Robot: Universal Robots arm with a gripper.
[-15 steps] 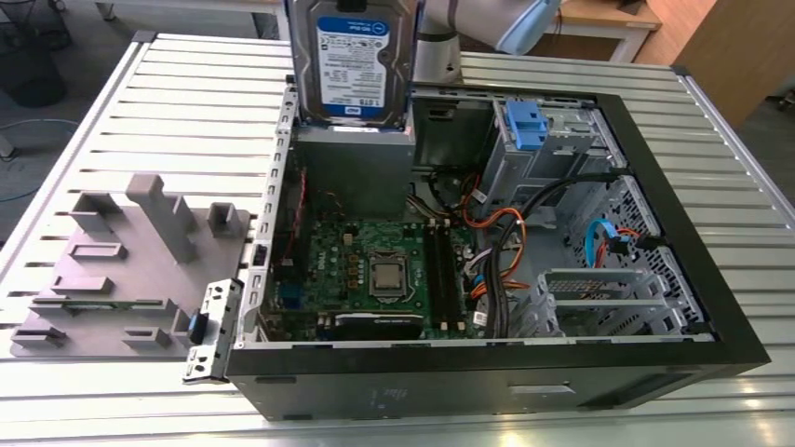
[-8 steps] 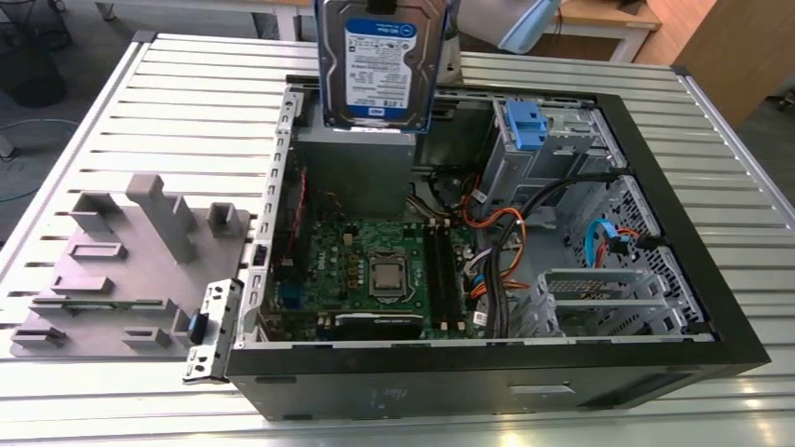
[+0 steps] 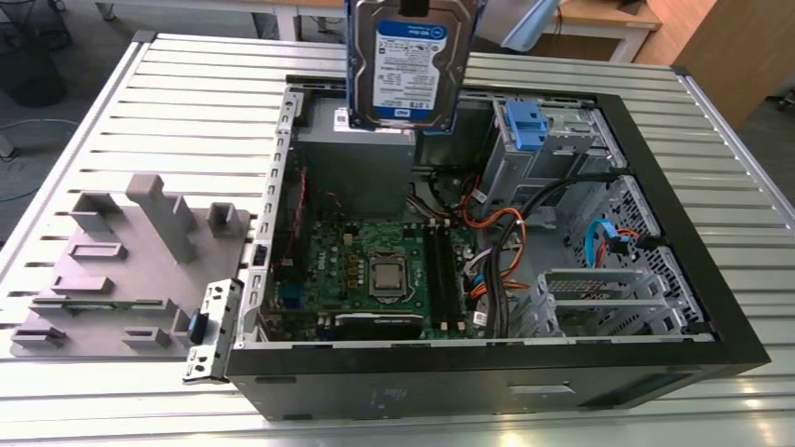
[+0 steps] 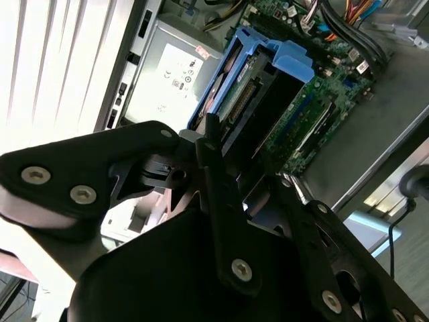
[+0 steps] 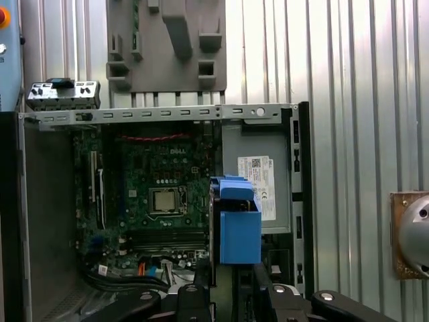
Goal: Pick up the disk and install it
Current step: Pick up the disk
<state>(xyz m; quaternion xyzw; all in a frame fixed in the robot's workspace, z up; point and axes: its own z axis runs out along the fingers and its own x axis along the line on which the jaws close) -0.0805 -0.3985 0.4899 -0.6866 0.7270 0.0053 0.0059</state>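
The disk (image 3: 410, 65) hangs upright above the back of the open computer case (image 3: 497, 377), its blue-and-white label facing the exterior view. In both wrist views it appears edge-on with its blue side rails, as the disk (image 5: 238, 228) and the disk (image 4: 251, 87). My gripper (image 5: 231, 285) is shut on it, one black finger on each side. The gripper (image 4: 221, 144) holds it over the grey power supply (image 3: 360, 140) and the motherboard (image 3: 372, 270), clear of both.
A drive cage with a bare blue clip (image 3: 522, 126) sits at the case's back right corner in the exterior view. Orange and black cables (image 3: 509, 233) cross the interior. A grey moulded fixture (image 3: 125, 261) lies on the slatted table (image 3: 186, 102) to the left.
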